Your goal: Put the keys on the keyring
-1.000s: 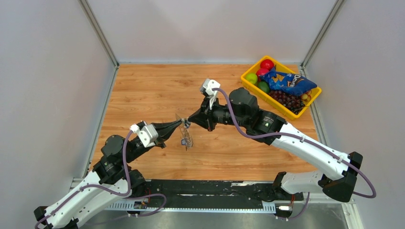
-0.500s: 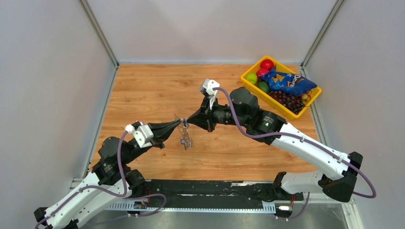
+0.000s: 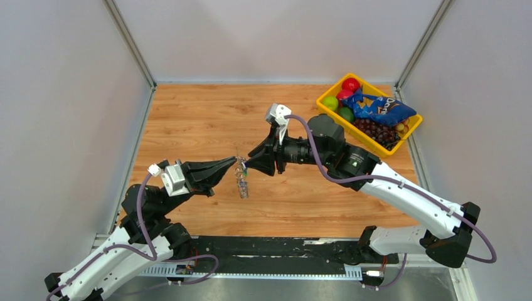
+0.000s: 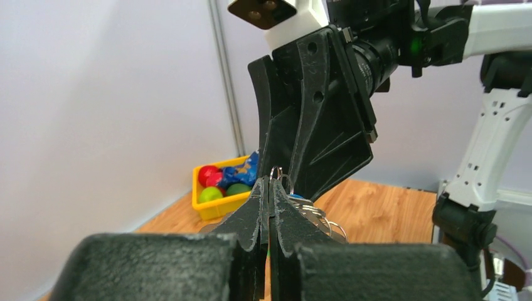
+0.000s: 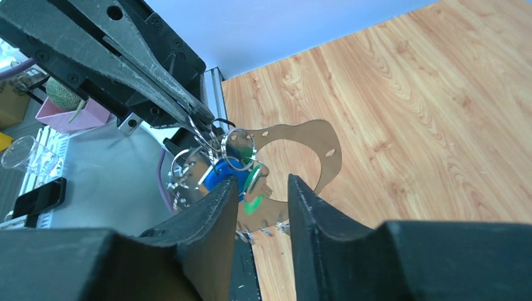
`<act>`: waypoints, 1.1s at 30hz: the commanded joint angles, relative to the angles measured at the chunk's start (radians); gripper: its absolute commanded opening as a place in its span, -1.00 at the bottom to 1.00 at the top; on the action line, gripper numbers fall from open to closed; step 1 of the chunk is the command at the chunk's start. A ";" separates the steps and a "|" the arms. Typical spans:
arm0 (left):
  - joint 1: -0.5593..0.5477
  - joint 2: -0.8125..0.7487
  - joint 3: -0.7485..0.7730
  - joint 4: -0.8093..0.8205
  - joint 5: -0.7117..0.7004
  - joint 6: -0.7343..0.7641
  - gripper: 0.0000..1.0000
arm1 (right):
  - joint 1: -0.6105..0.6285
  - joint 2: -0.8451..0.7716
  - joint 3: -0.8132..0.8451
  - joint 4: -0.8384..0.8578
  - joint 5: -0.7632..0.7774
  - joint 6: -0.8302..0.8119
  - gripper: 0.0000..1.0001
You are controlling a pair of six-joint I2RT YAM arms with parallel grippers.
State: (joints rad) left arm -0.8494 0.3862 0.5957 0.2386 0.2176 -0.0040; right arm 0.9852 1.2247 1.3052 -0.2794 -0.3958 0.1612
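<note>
You have a wooden table (image 3: 188, 119) with one thing resting on it: a yellow basket (image 3: 332, 88) in the far right corner (red fruit (image 3: 350, 84), grapes (image 3: 376, 130) and a blue snack bag (image 3: 379, 108) inside).

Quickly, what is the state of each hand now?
Left hand: closed, holding the keyring.
Right hand: open, keys beside its fingers.

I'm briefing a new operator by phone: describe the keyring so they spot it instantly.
Over the wooden table, find where the right gripper nearly meets the left gripper. The keyring is the thin silver ring pinched by the left one; unlike the keys dangling under it, it has no coloured cap.
</note>
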 commanded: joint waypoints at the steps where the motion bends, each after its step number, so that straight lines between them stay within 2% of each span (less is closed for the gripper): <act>1: -0.002 0.006 0.006 0.149 0.043 -0.080 -1.00 | -0.002 -0.096 0.005 0.010 0.000 -0.057 -0.20; 6: -0.001 0.021 0.017 0.183 0.065 -0.122 -1.00 | -0.002 -0.140 0.049 -0.057 -0.030 -0.148 -0.04; 14: -0.002 0.044 0.037 0.201 0.094 -0.205 -1.00 | -0.003 -0.145 0.137 -0.123 -0.173 -0.295 -0.01; 23: -0.002 0.049 0.044 0.232 0.132 -0.298 -1.00 | 0.000 -0.075 0.204 -0.133 -0.240 -0.408 -0.10; 33: -0.002 0.030 0.036 0.268 0.138 -0.335 -1.00 | 0.023 -0.031 0.231 -0.131 -0.252 -0.408 -0.26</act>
State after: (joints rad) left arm -0.8497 0.4259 0.5961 0.4156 0.3401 -0.3069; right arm 0.9913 1.1839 1.4837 -0.4202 -0.6121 -0.2272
